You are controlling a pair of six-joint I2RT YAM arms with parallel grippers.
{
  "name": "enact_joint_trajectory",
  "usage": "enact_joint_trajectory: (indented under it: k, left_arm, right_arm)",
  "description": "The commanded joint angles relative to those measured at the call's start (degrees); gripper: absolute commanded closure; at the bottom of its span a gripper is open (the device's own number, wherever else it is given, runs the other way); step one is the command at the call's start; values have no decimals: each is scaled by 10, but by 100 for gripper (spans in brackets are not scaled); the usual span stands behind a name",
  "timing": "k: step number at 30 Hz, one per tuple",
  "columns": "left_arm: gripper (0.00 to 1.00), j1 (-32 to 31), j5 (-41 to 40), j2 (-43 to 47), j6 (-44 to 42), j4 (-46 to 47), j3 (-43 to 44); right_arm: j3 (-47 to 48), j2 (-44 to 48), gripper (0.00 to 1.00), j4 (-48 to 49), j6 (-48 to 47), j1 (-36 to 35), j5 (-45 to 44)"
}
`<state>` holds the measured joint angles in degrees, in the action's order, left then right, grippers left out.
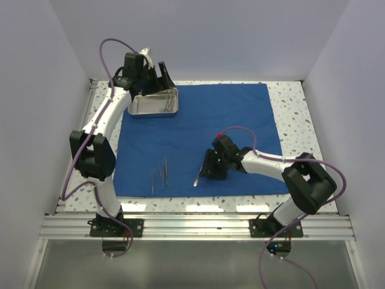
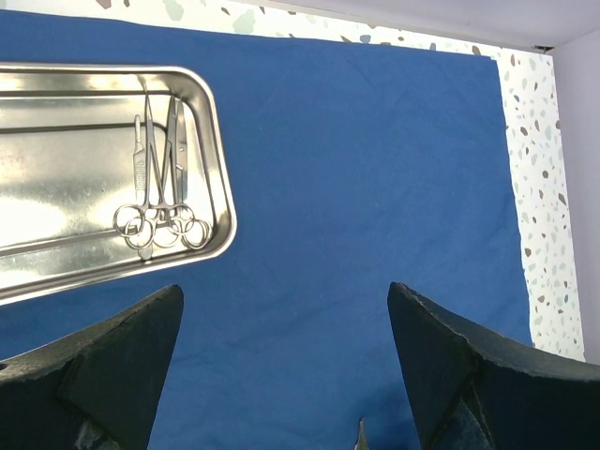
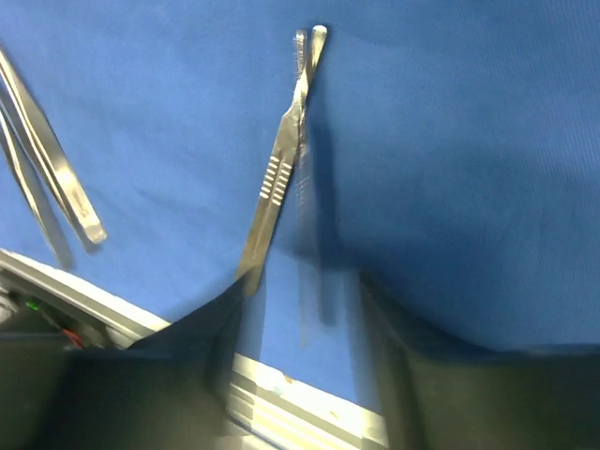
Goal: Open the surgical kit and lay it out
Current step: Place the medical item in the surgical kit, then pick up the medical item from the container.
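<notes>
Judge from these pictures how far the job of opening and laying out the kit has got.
Done: the blue cloth lies spread flat, with tweezers set out near its front edge. In hand: the right hand stands open over a thin steel tool on the cloth. To do: scissors lie in the tray, beside the open left hand.

A: Are there any words, numbers or labels to read here?

B: None. The blue cloth [image 1: 198,135] is plain, and the steel tray [image 1: 144,106] shows only glare.

A: Is anything stamped on the tools [image 2: 159,220]?

B: If so, it is too small and blurred to read.
</notes>
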<state>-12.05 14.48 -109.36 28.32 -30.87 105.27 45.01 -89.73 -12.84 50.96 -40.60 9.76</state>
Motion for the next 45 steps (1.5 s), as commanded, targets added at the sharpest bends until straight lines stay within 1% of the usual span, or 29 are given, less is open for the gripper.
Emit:
enact_joint_trajectory:
  k: [1, 2, 4, 5, 10, 13, 14, 16, 17, 20, 23, 28, 29, 30, 34, 40, 45]
  left_arm:
    - [6, -1, -2, 5, -8, 13, 26]
    - [6, -1, -2, 3, -8, 12, 27]
    - [6, -1, -2, 0, -9, 11, 33]
    - [6, -1, -2, -1, -11, 10, 34]
    - [6, -1, -8, -12, -18, 6, 50]
    - [5, -1, -19, -39, -33, -10, 92]
    - [5, 0, -23, -62, -38, -16, 106]
    - [5, 0, -40, -90, -55, -35, 157]
    - [5, 1, -53, -121, -62, -45, 191]
    - [6, 4, -83, -181, -87, -50, 232]
    - [8, 8, -103, -227, -106, -32, 240]
    - [13, 20, -104, -296, -119, 2, 240]
    - [14, 21, -104, -304, -121, 17, 242]
    - [19, 21, -102, -311, -128, 23, 244]
    - [25, 24, -103, -355, -137, 41, 272]
    - [29, 34, -111, -369, -137, 67, 267]
    - [33, 34, -136, -376, -156, 73, 264]
  right_arm:
    - [24, 12, 33, -21, -10, -1, -20]
    - [26, 13, 14, -26, -11, -1, -25]
    - [31, 14, 3, -34, -17, -1, -28]
    - [36, 16, 2, -39, -19, -1, -30]
    - [69, 41, 2, -84, -45, -1, -54]
    - [91, 75, 2, -132, -67, -1, -78]
    - [109, 92, 2, -154, -74, -1, -84]
    - [134, 106, 2, -176, -85, -1, -97]
    - [142, 118, 2, -192, -89, -1, -98]
    - [178, 125, 2, -225, -102, 0, -120]
    - [206, 125, 3, -249, -105, -1, -129]
    - [228, 115, 4, -266, -99, 0, -132]
    - [229, 113, 4, -271, -96, -1, -132]
    - [231, 110, 4, -274, -94, -1, -132]
    - [238, 87, 4, -279, -82, 0, -130]
    - [255, 58, 6, -280, -72, 0, -125]
    - [276, 27, 6, -284, -75, -1, -123]
